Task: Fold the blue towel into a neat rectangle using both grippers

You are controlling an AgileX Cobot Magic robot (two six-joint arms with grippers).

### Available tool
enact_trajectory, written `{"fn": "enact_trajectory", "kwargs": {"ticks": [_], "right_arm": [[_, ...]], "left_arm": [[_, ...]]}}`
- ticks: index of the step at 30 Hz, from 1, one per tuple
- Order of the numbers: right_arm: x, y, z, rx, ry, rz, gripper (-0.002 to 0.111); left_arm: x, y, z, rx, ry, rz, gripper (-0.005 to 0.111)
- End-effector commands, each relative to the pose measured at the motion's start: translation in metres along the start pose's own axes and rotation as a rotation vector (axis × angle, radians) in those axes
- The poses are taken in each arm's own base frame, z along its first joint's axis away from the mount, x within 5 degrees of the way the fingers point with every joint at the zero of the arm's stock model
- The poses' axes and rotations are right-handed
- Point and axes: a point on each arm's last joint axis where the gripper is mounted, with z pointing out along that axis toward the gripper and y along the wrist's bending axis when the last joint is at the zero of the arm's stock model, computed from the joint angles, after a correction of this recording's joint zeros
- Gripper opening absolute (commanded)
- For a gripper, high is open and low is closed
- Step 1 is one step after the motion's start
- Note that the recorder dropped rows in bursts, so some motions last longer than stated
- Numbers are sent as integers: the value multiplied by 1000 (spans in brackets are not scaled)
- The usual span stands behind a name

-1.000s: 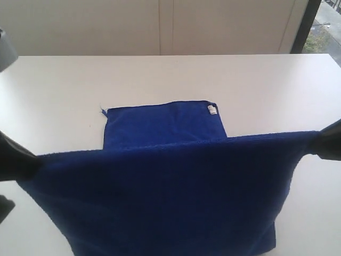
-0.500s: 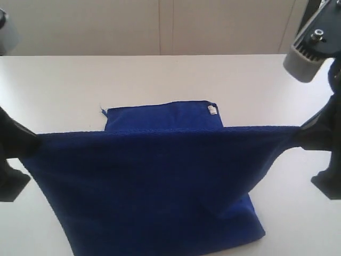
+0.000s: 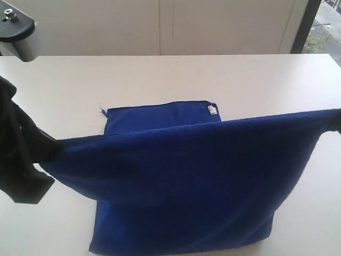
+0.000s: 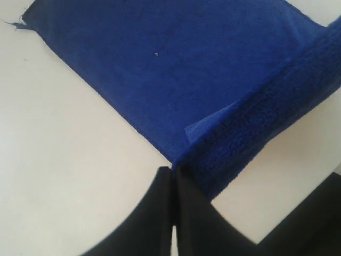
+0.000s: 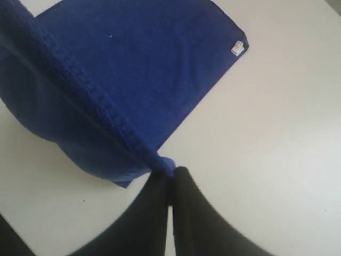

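1. Two grippers, both pinched tight. Left gripper (image 4: 173,172): jaws closed to a hairline slit, with one end of the blue towel's (image 3: 181,170) raised hem nipped at the tips.
2. Right gripper (image 5: 169,172): jaws likewise pressed together, with the other end of the same hem caught at the tips. The exterior view shows only a sliver of this gripper, at the right border.
3. The hem between the two grips is stretched taut and is off the bench (image 3: 160,80). Its long axis runs left to right across the exterior view, with the right end higher than the left.
4. Cloth hangs from the hem as a broad sheet facing the exterior camera. It narrows downward and meets the bench near the bottom of that view.
5. The rest of the towel lies flat on the bench behind the hanging sheet, reaching toward the far side. Its far edge runs roughly parallel to the raised hem.
6. White tag (image 3: 212,110): at the far right corner of the flat part. A loose dark blue thread shows at the far left corner.
7. The towel sits at the near middle of the pale bench.
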Motion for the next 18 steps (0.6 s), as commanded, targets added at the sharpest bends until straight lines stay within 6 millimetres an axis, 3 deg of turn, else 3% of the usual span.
{"fn": "enact_trajectory", "kwargs": {"ticks": [1, 9, 18], "right_arm": [[0, -3, 0, 28, 25, -7, 0], [-11, -4, 22, 19, 79, -19, 0], [-23, -10, 43, 63, 99, -53, 0]], "left_arm": [[0, 0, 4, -28, 35, 14, 0], [6, 9, 2, -127, 102, 6, 0], [-7, 11, 16, -198, 65, 60, 0]]}}
